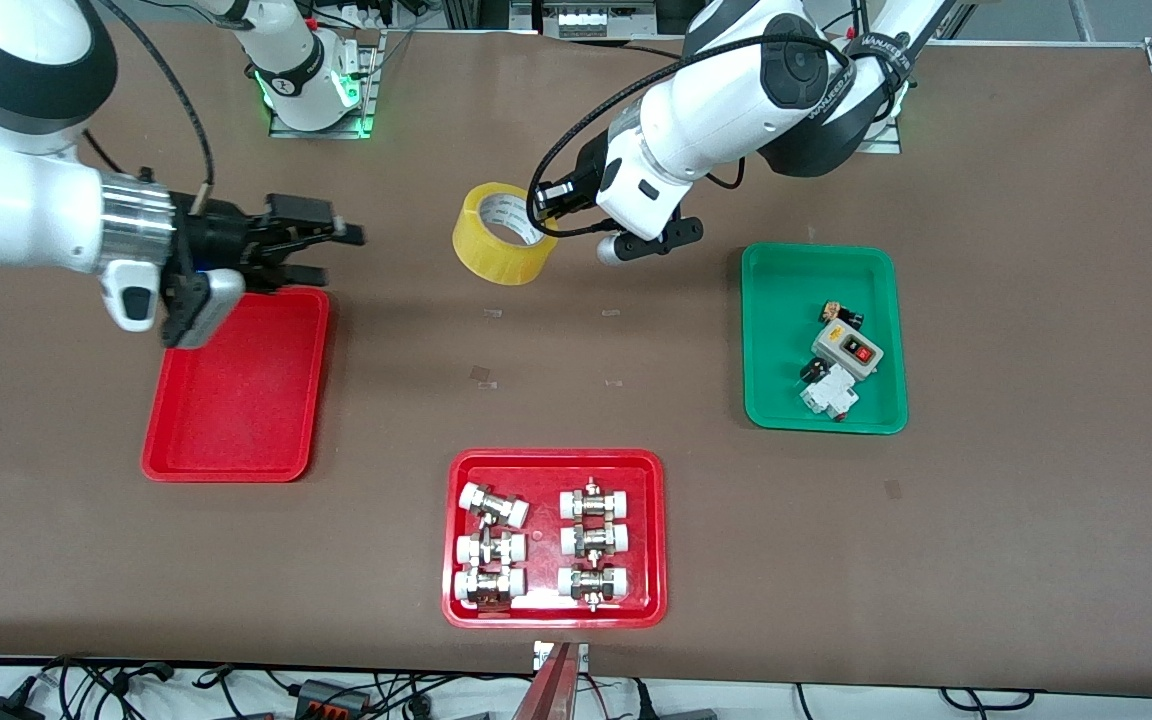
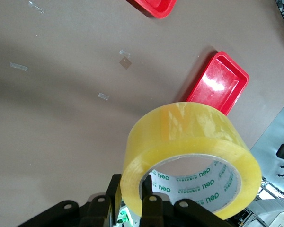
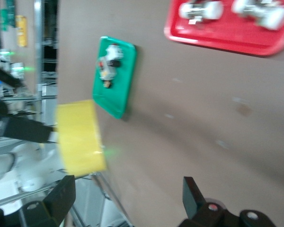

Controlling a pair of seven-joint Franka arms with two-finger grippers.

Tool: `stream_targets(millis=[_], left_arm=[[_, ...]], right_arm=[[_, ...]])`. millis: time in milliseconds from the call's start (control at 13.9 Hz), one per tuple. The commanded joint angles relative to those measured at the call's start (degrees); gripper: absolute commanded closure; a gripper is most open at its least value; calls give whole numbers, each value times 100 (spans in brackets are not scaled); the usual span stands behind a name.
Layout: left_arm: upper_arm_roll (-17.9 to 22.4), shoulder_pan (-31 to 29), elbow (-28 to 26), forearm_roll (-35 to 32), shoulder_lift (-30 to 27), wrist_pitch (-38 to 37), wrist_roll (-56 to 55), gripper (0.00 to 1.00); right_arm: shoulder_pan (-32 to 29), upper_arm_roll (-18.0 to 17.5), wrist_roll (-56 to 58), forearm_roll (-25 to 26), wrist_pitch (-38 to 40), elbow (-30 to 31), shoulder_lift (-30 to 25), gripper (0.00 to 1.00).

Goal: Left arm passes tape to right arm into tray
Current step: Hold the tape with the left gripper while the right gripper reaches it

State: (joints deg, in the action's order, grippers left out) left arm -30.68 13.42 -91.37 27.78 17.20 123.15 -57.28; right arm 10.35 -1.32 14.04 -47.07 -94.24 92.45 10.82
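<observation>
tape (image 1: 503,233), a wide yellow roll with a pale printed core, hangs in the air over the bare brown bench (image 1: 1036,300), clamped in the left hand (image 1: 558,222). the left wrist view shows one finger inside the core and one against the outer wall of the roll (image 2: 191,156), so the hand is closed on the roll's wall. the roll is tilted, its open core facing toward the left arm.

the right hand (image 1: 331,255) is up over the edge of the red tray (image 1: 236,400) that lies toward the right arm's end of the bench. its fingers are spread apart with nothing between them, pointing toward the roll and well apart from it. in the right wrist view the two dark fingertips (image 3: 61,196) frame a wide gap, and the yellow roll (image 3: 80,137) shows farther off.

the red tray under that hand is bare inside. nearer the front camera, mid-bench, lies a second red tray (image 1: 554,538) holding six white-and-metal pipe fittings (image 1: 591,540) laid in two columns of three. toward the left arm's end sits a green tray (image 1: 823,338) with a grey switch box (image 1: 847,351) bearing a red button, a white-and-black breaker (image 1: 829,392) just beside it, and a small dark part (image 1: 841,314) near them.
</observation>
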Motion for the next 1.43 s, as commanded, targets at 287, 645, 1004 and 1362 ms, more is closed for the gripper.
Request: stream_targets(millis=[287, 645, 1004, 1362], left_arm=[[-8, -15, 128, 123, 21, -46, -99, 80], [-8, -15, 110, 114, 29, -46, -99, 80], [-8, -15, 93, 114, 29, -46, -99, 80], [-8, -15, 75, 114, 29, -55, -90, 80]], right_arm=[[696, 35, 81, -681, -490, -166, 342, 0], [836, 26, 82, -751, -499, -166, 500, 0], [872, 26, 99, -1147, -490, -166, 694, 0], [784, 44, 160, -1147, -324, -157, 694, 0]])
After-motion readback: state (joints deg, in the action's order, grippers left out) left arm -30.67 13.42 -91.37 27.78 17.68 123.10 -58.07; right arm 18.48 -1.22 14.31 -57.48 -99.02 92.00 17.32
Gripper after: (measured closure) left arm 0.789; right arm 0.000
